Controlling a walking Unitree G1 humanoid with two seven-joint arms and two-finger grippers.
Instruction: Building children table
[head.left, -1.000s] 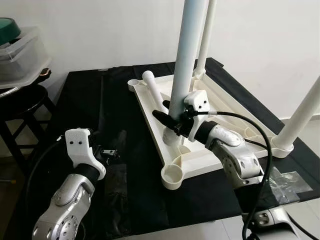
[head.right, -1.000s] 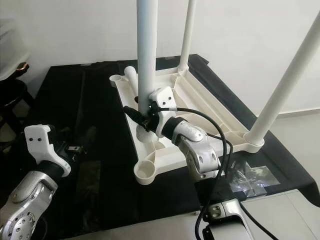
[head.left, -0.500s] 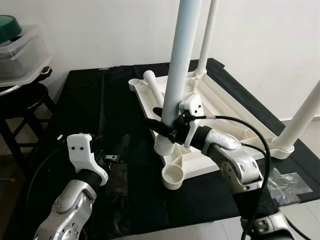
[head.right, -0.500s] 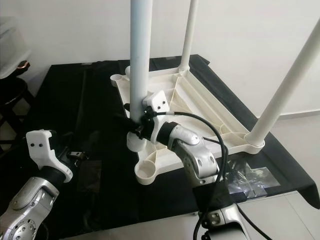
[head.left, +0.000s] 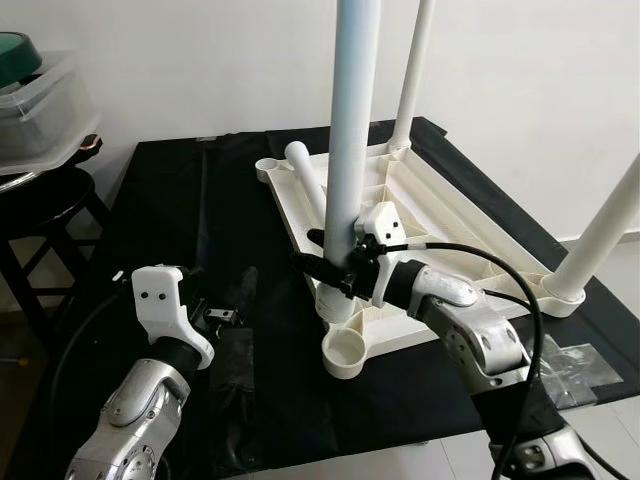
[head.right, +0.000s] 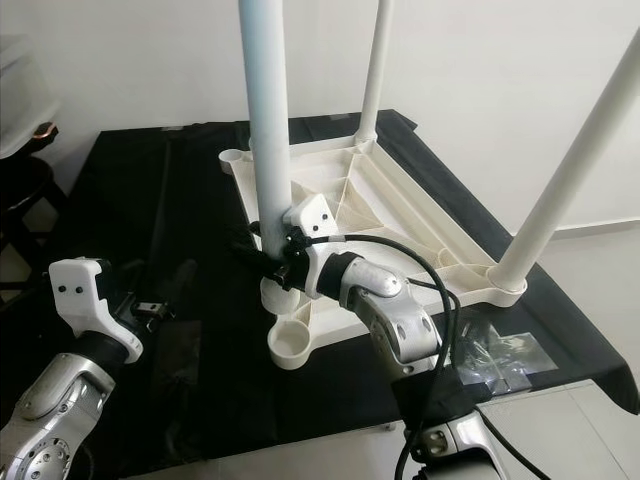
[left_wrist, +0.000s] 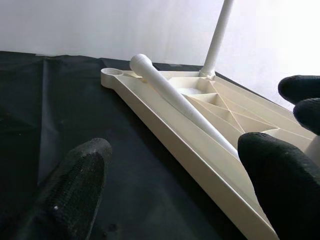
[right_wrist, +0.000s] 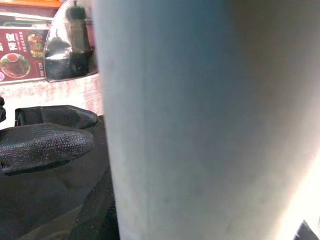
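The white tabletop (head.left: 440, 215) lies upside down on a black cloth. Two white legs stand in its sockets, one at the far corner (head.left: 412, 70) and one at the right corner (head.left: 603, 228). A third leg (head.left: 306, 177) lies loose along its left rim. My right gripper (head.left: 330, 263) is shut on the fourth leg (head.left: 350, 140), holding it upright with its foot just behind the near corner socket (head.left: 345, 352). In the right wrist view this leg (right_wrist: 190, 125) is seen close up beside two fingers (right_wrist: 45, 142). My left gripper (left_wrist: 170, 170) is open, well above the cloth left of the tabletop.
A dark stool (head.left: 45, 200) with a clear plastic box (head.left: 40, 110) stands at the left. A clear bag of small parts (head.left: 575, 362) lies near the table's front right corner. A white wall runs behind the table.
My right gripper has brought the held leg from a tilt to upright and carried its foot nearer, toward the near corner socket. The left arm has barely shifted.
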